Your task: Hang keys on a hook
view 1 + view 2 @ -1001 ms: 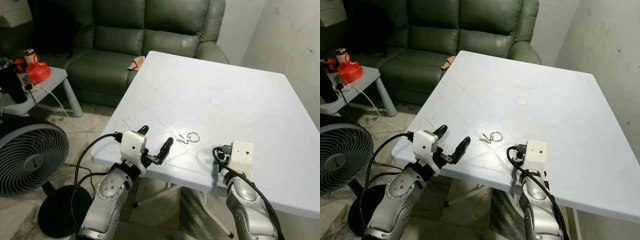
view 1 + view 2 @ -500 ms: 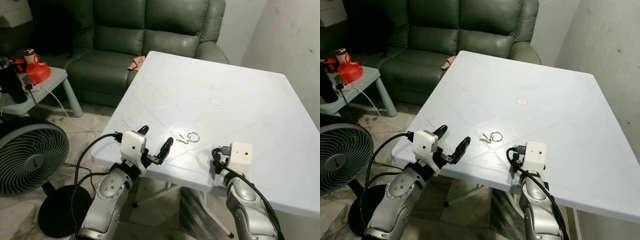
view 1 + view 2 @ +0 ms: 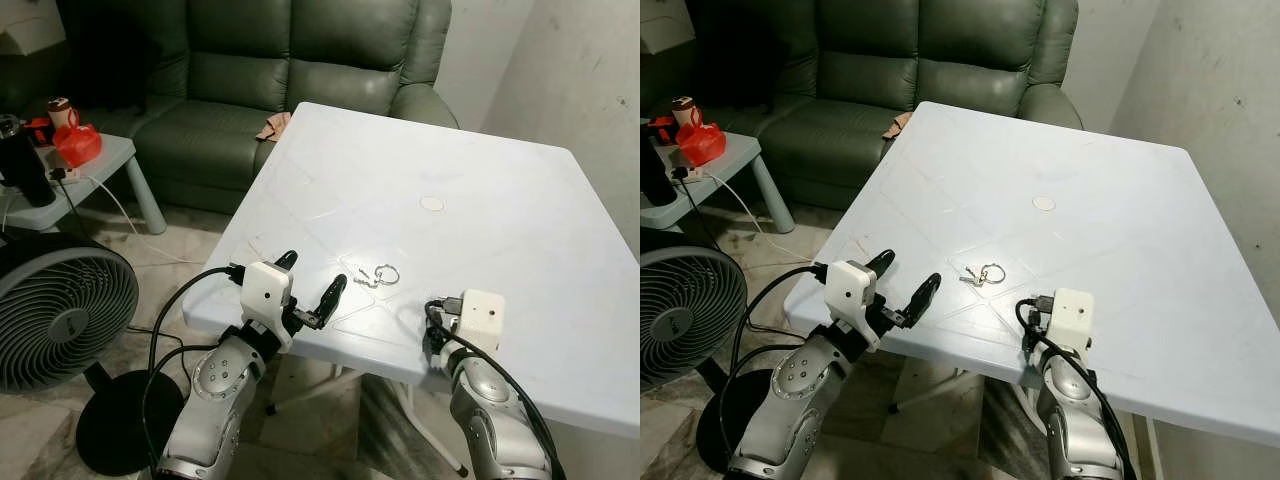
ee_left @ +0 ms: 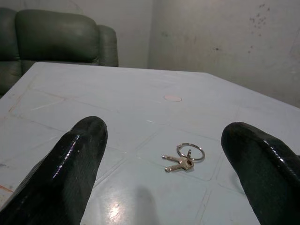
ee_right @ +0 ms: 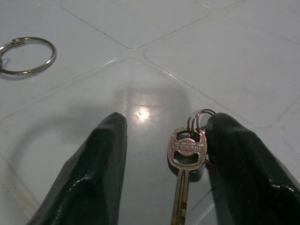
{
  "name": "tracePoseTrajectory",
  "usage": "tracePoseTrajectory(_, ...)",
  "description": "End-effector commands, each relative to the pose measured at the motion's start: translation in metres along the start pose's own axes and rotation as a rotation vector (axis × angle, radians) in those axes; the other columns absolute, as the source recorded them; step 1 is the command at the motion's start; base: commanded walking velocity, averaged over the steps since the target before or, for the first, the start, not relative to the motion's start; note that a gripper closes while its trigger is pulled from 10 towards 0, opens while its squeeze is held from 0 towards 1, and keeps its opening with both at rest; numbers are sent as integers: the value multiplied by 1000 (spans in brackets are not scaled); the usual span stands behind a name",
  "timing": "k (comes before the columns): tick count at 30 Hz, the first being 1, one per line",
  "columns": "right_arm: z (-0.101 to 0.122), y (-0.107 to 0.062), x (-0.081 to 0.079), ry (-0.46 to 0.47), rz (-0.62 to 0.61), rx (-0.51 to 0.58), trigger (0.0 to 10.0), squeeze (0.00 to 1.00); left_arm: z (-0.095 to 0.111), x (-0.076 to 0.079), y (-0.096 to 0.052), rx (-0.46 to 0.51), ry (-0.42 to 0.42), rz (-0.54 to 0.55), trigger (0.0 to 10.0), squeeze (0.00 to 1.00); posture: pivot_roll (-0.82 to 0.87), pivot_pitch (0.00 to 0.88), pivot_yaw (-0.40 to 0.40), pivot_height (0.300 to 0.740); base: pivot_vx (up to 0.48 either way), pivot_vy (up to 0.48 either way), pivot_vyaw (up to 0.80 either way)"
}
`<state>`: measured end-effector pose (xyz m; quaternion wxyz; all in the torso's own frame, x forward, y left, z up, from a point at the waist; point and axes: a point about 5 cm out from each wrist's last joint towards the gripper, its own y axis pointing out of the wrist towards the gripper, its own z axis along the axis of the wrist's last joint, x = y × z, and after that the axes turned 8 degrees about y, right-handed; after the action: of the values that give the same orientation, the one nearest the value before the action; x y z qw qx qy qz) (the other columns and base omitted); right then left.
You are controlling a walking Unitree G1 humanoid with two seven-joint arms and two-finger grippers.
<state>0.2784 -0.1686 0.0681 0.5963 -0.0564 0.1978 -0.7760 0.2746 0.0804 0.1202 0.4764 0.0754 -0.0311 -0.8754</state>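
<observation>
Sharp frames, overhead glare on table (image 3: pixel 520 200)

The right gripper (image 5: pixel 164 159) is drawn back a little toward the near edge of the table (image 3: pixel 520 230) and lowered slightly compared with a second ago. Its wrist housing (image 3: pixel 482 315) is seen nearer the table's edge than before.

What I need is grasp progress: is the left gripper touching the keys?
Apart. The left wrist view shows bare table between the open left gripper and the keys.
</observation>
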Motion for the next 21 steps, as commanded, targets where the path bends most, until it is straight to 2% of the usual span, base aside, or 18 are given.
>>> tracePoseTrajectory(1, -3, 2, 4, 11, -31, -21, 4235, 0, -1, 1, 0, -4, 3, 7, 10000, 0, -13, 5, -67, 740, 0, 0, 0)
tracePoseTrajectory(2, -3, 2, 4, 11, -31, -21, 4235, 0, -1, 1, 0, -4, 3, 7, 10000, 0, -13, 5, -67, 740, 0, 0, 0)
tracePoseTrajectory(3, -3, 2, 5, 6, -41, -19, 2902, 0, -1, 1, 0, -3, 4, 7, 10000, 0, -13, 5, -67, 740, 0, 0, 0)
tracePoseTrajectory(4, -2, 2, 6, 4, -48, -17, 980, 0, -1, 1, 0, -3, 4, 7, 10000, 0, -13, 5, -67, 740, 0, 0, 0)
tracePoseTrajectory(5, -2, 3, 7, 8, -55, -15, 0, 0, -1, 1, 0, -3, 4, 7, 10000, 0, -13, 5, -67, 740, 0, 0, 0)
tracePoseTrajectory(21, 6, 1, 6, -54, -60, 73, 0, 0, 0, 0, 1, 3, 7, 8, 10000, 0, -10, 4, -67, 740, 0, 0, 0)
